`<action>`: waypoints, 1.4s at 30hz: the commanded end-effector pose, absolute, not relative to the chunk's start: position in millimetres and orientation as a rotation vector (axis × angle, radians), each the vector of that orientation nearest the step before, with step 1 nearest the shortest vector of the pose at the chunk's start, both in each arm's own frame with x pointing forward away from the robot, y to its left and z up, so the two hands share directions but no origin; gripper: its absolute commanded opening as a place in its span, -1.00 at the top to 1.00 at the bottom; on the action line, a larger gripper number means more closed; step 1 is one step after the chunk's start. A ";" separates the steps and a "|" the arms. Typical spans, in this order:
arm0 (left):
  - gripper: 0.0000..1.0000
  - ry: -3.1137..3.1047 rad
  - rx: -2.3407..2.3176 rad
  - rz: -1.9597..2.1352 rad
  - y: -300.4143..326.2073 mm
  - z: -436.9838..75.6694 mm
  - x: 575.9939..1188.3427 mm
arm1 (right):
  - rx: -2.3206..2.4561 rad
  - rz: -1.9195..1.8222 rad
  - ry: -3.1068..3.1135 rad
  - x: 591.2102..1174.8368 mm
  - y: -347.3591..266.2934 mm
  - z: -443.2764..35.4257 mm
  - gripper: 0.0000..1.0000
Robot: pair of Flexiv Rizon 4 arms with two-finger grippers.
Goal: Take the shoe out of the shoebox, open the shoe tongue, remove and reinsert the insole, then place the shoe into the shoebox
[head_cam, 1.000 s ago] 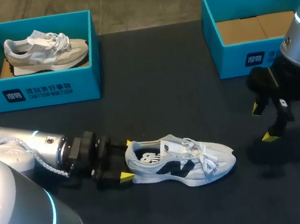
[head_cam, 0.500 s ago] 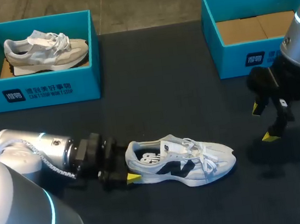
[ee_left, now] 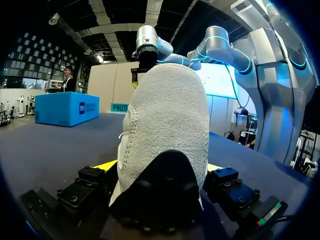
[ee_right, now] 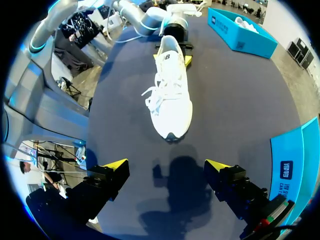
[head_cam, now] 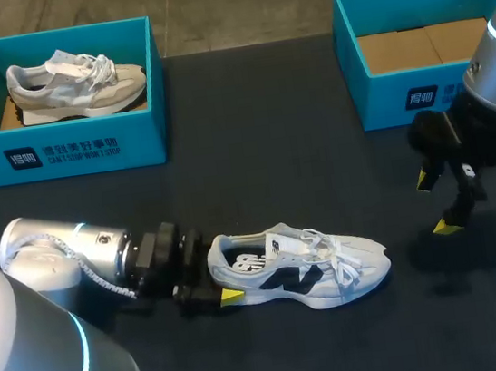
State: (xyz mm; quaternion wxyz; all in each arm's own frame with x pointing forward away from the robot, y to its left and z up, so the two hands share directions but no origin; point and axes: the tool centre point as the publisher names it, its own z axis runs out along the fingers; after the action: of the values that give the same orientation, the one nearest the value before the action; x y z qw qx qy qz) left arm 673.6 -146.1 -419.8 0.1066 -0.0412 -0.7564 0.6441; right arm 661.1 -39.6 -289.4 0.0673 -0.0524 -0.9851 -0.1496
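Note:
A white sneaker with a dark logo (head_cam: pixel 304 265) lies on its sole on the dark table, toe to the right. My left gripper (head_cam: pixel 215 283) is open at its heel. One yellow fingertip (head_cam: pixel 232 294) shows beside the sole; the other is hidden behind the heel. In the left wrist view the heel (ee_left: pixel 165 130) fills the space between the fingers (ee_left: pixel 95 176). My right gripper (head_cam: pixel 433 203) hangs open above the table to the right of the toe, holding nothing. From the right wrist the sneaker (ee_right: pixel 172 95) lies ahead of the gripper (ee_right: pixel 166 166), which has bare table under it.
An empty teal shoebox (head_cam: pixel 383 99) with a cardboard floor stands at the back right, just behind my right arm. Another teal shoebox (head_cam: pixel 78 146) at the back left holds a grey-white sneaker (head_cam: pixel 74 80).
My left gripper has slid right along the table until its fingers straddle the sneaker's heel. The sneaker and my right arm have stayed put.

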 end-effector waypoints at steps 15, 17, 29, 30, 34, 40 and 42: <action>-1.00 -2.222 -0.098 1.906 -158.1 -422.6 670.8 | -0.159 -0.448 -2.969 661.0 -39.3 -290.1 -1.00; -0.62 -2.223 -0.099 1.907 -158.0 -423.2 670.7 | -0.159 -0.448 -2.969 661.0 -39.3 -290.1 -1.00; 1.00 -2.224 -0.059 1.946 -149.9 -420.6 670.0 | -0.159 -0.448 -2.969 661.0 -39.3 -290.1 -1.00; 1.00 -2.217 -0.051 1.949 -148.0 -420.0 669.7 | -0.159 -0.448 -2.969 661.0 -39.3 -290.1 -1.00; 1.00 -2.208 -0.020 1.974 -142.8 -417.2 670.5 | -0.159 -0.448 -2.969 661.0 -39.3 -290.1 -1.00; 1.00 -2.245 0.011 1.984 -140.3 -414.7 672.1 | -0.159 -0.448 -2.969 661.0 -39.3 -290.1 -1.00; 1.00 -2.252 0.023 1.986 -140.2 -413.4 672.6 | -0.159 -0.448 -2.969 661.0 -39.3 -290.1 -1.00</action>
State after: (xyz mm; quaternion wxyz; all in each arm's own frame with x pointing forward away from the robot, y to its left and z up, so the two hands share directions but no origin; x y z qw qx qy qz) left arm 677.7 -141.3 -419.5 0.0770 0.0013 -0.7452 0.6623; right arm 661.1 -39.6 -289.4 0.0673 -0.0524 -0.9851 -0.1496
